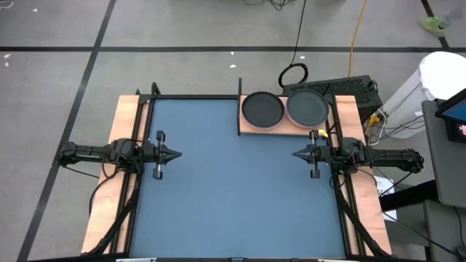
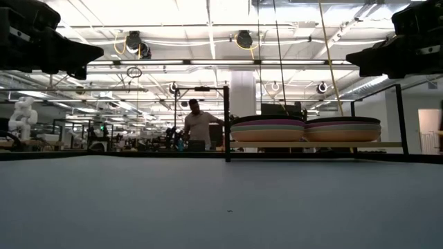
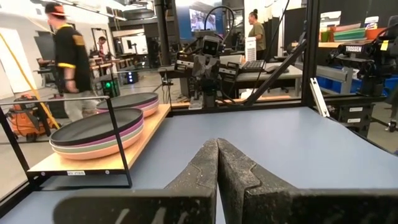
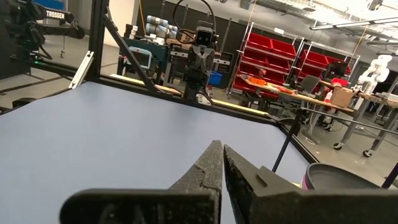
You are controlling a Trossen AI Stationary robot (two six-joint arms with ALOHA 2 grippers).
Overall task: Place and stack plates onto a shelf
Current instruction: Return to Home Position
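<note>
Atop shelf — long axis left-right, stacked plates

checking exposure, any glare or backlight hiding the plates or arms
Low view: ceiling lights backlight the left arm and right arm into dark silhouettes at the upper corners; the plate stacks on the shelf keep coloured edges. High view: even light, no glare on the blue mat. Left wrist view: faint sheen on the top black plate.

Plate stacks: two
Black plates on top: two
Wooden shelf: one
Grippers: two, left gripper, right gripper
Blue mat: one
</note>
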